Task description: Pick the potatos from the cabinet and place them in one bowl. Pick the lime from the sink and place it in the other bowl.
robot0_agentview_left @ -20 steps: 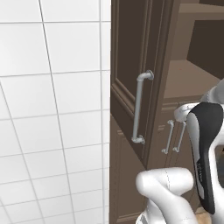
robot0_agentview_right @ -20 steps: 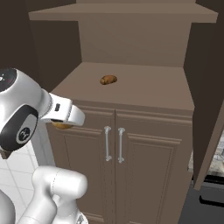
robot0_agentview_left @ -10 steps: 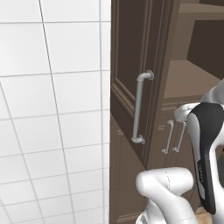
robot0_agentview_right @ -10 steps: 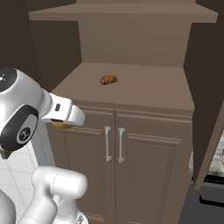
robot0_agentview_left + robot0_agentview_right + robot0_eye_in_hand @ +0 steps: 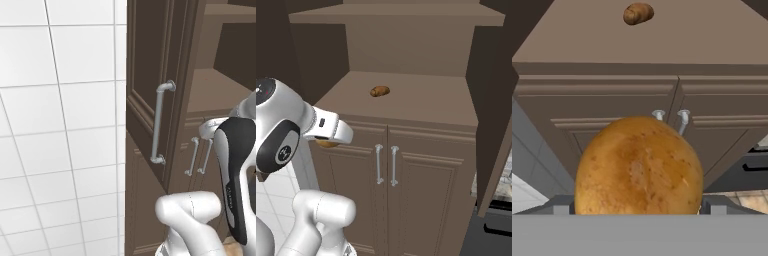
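I hold one potato (image 5: 639, 167) in the pincer (image 5: 637, 207), its jaws spread wide around the lump (its bulk hides the tips), out in front of the low doors (image 5: 391, 185) below the open cabinet (image 5: 406, 95). A second potato (image 5: 379, 91) lies far back on the cabinet shelf (image 5: 421, 100). To do this well, I judge, I should carry the load level and slowly toward the bowl, clear of the swung-open door (image 5: 150, 90).

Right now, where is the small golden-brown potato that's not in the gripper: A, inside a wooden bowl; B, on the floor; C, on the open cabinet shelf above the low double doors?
C: the loose potato lies on the flat brown shelf of the cabinet, above the low double doors.
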{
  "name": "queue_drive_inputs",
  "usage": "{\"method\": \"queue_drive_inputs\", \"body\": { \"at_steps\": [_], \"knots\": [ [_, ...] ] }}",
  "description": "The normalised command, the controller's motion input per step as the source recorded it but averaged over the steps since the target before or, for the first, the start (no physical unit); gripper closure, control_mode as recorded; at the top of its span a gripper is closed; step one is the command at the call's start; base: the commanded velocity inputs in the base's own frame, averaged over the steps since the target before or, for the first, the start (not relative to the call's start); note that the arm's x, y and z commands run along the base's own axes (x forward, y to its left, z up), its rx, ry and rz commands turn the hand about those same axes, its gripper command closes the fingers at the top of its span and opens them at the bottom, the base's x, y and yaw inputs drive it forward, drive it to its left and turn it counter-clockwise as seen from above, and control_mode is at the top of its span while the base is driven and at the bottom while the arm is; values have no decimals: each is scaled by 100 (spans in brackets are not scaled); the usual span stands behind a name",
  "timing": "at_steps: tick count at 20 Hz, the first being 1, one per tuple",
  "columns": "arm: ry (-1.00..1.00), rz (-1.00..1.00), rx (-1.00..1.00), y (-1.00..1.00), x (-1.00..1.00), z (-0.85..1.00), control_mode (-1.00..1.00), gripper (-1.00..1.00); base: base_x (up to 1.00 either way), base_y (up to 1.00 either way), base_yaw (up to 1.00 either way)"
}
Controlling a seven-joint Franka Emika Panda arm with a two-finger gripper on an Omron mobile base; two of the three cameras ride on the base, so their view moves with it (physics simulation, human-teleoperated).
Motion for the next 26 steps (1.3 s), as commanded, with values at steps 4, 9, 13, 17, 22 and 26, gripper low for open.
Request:
{"method": "queue_drive_inputs", "body": {
  "at_steps": [4,9,13,17,22,26],
  "knots": [
    [0,0,0,0,0,0,100,100,-37,-3,0],
    [0,0,0,0,0,0,100,100,-52,0,0],
    [0,0,0,0,0,0,100,100,-62,-3,-1],
    [0,0,0,0,0,0,100,100,-71,-8,-1],
    [0,0,0,0,0,0,100,100,-63,-10,-3],
    [0,0,0,0,0,0,100,100,-36,-12,-7]
  ]
}}
